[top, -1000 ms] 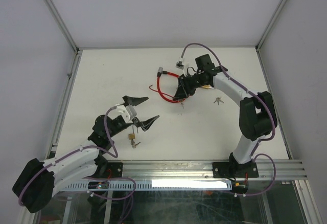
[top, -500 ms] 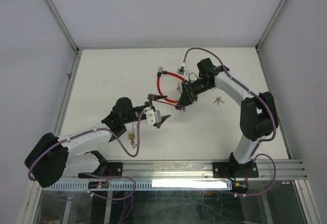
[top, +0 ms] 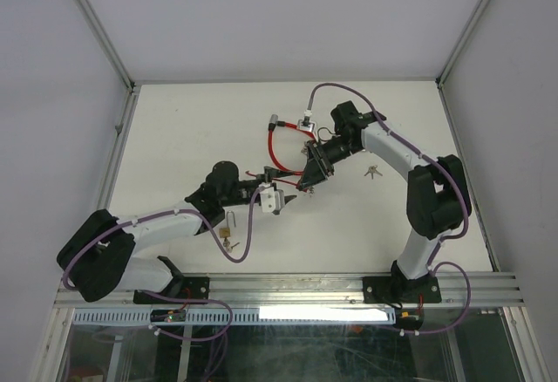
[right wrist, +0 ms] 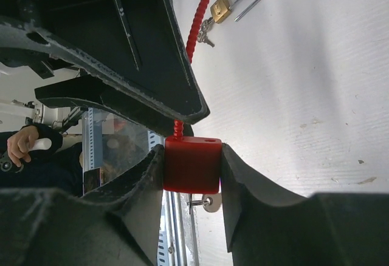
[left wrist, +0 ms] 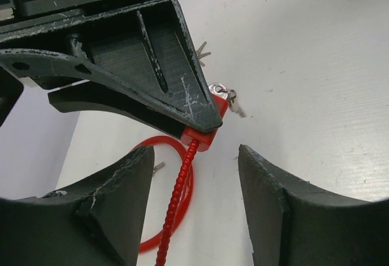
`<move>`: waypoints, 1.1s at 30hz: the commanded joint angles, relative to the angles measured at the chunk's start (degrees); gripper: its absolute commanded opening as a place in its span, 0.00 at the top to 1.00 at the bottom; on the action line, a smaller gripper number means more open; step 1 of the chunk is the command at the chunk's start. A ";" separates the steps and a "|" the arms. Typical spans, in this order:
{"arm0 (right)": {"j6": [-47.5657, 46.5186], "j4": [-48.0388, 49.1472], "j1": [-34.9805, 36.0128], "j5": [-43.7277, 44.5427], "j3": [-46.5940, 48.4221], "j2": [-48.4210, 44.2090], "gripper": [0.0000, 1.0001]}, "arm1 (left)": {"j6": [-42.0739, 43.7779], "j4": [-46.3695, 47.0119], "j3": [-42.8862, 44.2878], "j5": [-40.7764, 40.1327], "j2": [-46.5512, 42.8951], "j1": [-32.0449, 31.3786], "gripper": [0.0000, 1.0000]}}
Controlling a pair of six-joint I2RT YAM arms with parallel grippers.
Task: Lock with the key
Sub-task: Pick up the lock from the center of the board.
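Right gripper (top: 311,175) clamped on the red lock body (right wrist: 191,166), fingers flat against both sides, apparently held up off the table (top: 174,129) near its middle. Key (left wrist: 220,90) seemingly seated in the lock's far end, ring dangling. Left gripper (left wrist: 196,156) just beside it, jaws partway apart and holding nothing, with the red cable (left wrist: 173,211) running down through the gap.

Plenty to go wrong from here. Close now and pinch the cable, not the key: wrong target, with the key tucked beyond the lock, behind the right finger. Crowded, too, with left fingertips almost against that finger. Push forward carelessly and risk a knock, a lock twisted askew in the grip, maybe dropped. Catch only the ring and get a spin with no turn of the key. Pull rather than twist and out comes the key altogether.

Brass padlock (top: 225,233) and spare keys (top: 373,171) lying on the table well apart from all this, out of the danger zone.
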 commanded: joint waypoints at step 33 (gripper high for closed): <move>-2.76 -3.59 1.39 -6.95 3.82 2.59 0.83 | -4.76 11.68 0.92 9.80 3.56 -1.00 1.00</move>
